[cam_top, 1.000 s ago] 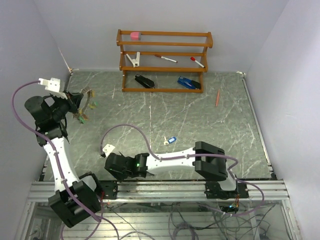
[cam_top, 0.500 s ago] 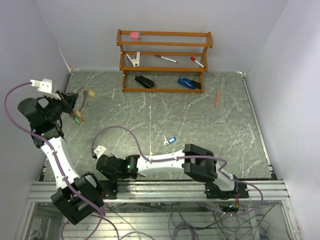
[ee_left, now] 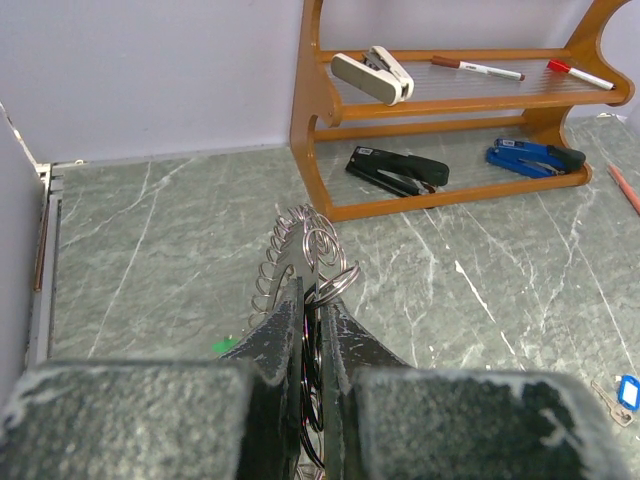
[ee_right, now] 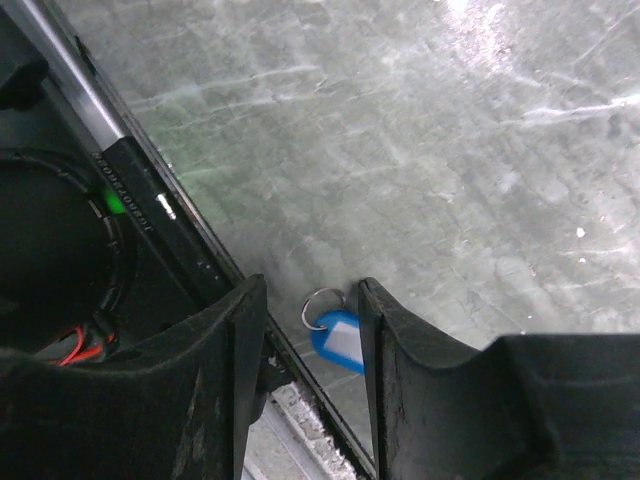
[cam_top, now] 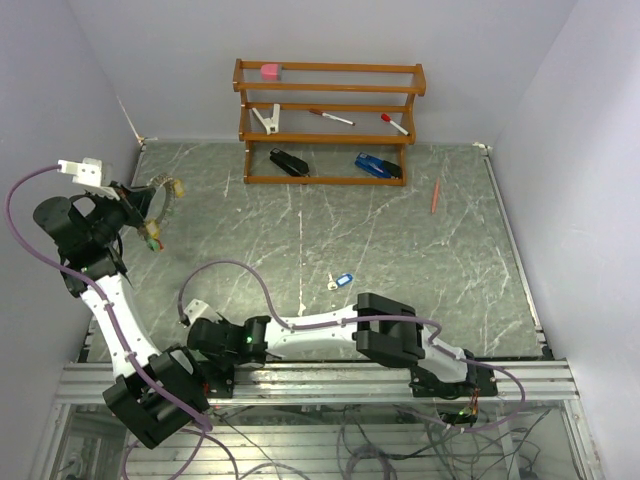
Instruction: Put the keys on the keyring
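The silvery keyring, ridged along its rim, is held edge-on above the table's far left, with my left gripper shut on it. From above, the keyring carries small keys with coloured tags hanging under it, beside the left gripper. My right gripper is low at the table's near left edge, jaws open, with a blue-tagged key and its small ring lying between the fingers, close to the right one. A second blue-tagged key lies mid-table.
A wooden rack at the back holds staplers, markers and a pink block. An orange pencil lies at the right. The aluminium rail runs along the near edge, just beside the right gripper. Walls close in on the left and right.
The right arm has swept left along the near edge, its jaws narrowing slightly. The left arm drew the keyring a little left, then held still.
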{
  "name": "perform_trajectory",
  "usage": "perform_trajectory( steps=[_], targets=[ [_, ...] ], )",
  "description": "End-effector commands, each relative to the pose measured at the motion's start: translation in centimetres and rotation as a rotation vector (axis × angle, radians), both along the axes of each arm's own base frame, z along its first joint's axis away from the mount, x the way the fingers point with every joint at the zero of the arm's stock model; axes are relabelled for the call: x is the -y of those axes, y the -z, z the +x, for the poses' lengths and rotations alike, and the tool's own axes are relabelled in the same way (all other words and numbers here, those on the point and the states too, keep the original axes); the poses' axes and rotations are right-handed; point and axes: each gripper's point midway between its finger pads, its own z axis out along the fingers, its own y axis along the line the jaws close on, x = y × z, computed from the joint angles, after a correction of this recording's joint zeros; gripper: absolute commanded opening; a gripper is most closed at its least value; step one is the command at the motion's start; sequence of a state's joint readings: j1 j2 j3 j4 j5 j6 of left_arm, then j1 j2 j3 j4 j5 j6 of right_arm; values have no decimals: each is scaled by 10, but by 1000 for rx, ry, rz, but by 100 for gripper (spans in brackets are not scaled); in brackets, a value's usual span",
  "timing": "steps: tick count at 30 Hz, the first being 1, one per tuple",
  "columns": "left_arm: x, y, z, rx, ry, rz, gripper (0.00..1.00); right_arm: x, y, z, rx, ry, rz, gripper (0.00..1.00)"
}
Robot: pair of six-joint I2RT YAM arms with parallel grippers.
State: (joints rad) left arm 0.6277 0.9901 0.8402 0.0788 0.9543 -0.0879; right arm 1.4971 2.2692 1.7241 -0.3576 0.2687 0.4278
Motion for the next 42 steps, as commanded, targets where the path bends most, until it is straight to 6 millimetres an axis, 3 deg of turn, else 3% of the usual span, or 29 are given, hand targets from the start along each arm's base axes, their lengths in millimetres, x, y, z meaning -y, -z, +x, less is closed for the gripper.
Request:
perform_trajectory(
  steps=[1,7,16,22,25,38,41,42],
  targets=[
    [-1,-35,-2,98,15,61,7,1,4,0,10,18,-25,42],
    [-1,-34,-2,97,13,52,7,8,12,1,11,35,-54,39],
    [0,-34,-3,95,18,40,7,24,-1,14,38,76,-40,31],
    [5,-36,-6,97,45,30,7,37,-23,30,43,90,-6,15],
    [10,-35,-8,95,77,29,7,47,-33,37,61,98,0,0],
    [37,-30,-24,93,263,49,7,79,-122,62,91,115,146,0],
    [59,-21,-35,93,428,84,7,89,-148,65,90,109,193,0],
    [68,-9,-44,39,486,43,7,93,-160,66,89,101,214,0]
  ],
)
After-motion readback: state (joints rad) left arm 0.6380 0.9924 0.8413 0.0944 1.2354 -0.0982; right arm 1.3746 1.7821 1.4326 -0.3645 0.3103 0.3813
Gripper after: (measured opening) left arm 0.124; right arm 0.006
